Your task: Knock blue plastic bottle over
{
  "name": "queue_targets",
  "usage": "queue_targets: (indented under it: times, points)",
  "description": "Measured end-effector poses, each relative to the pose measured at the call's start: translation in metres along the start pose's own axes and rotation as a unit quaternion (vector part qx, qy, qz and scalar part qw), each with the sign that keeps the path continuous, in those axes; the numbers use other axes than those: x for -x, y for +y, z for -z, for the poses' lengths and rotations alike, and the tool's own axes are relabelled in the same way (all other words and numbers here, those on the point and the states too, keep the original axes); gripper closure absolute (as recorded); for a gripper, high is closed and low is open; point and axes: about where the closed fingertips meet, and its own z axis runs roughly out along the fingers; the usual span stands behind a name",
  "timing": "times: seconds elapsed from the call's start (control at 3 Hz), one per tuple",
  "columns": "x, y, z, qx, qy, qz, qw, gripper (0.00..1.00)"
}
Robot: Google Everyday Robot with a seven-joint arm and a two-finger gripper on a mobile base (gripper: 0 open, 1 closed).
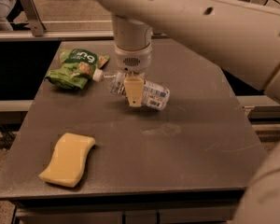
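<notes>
The blue plastic bottle (149, 93) is clear with a white cap at its left end and a white-and-dark label. It lies almost flat, just above or on the grey table (177, 139) at its back middle. My gripper (134, 97) comes straight down over the bottle's middle. One tan finger (133, 88) crosses in front of the bottle; the other is hidden behind it. The gripper is shut on the bottle.
A green snack bag (76, 67) lies at the back left, close to the bottle's cap. A yellow sponge (69, 159) lies at the front left. My white arm (210, 27) fills the upper right. A metal rail (46, 34) runs behind the table.
</notes>
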Motion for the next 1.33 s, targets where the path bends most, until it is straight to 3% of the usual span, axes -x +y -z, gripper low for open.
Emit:
queue_targets:
  times: [0.33, 1.33]
  points:
    - [0.000, -0.003, -0.017, 0.016, 0.076, 0.027, 0.9966, 0.82]
    - [0.012, -0.014, -0.020, -0.008, 0.054, 0.030, 0.9981, 0.12]
